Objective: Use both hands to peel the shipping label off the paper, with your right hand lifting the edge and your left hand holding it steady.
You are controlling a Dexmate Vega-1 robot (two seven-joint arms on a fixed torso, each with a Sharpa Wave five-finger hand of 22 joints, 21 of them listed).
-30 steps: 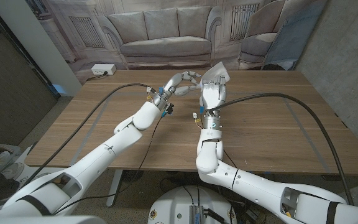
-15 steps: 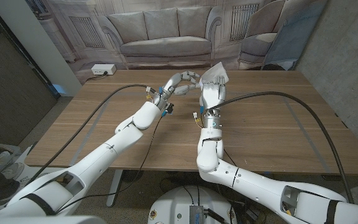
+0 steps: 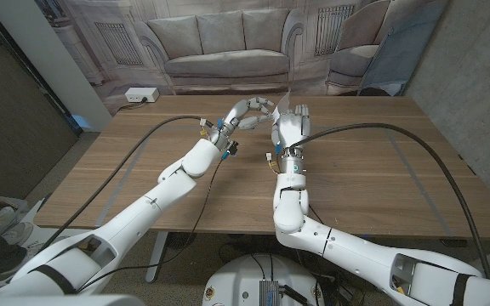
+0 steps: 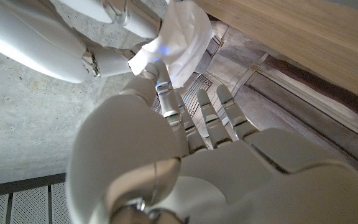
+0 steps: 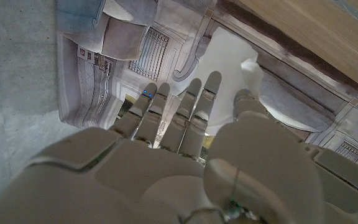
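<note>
In the head view the paper (image 3: 291,95) was almost wholly hidden behind the raised right hand (image 3: 290,127); just a thin white sliver showed above the fingers. Whether the shipping label sat on it could not be told. The left hand (image 3: 247,113) met the right hand there, and the contact itself was too small to make out. In the left wrist view the paper (image 4: 180,37) ran off the picture's edge, its print unreadable. In the right wrist view the thumb covered part of the paper (image 5: 232,59).
</note>
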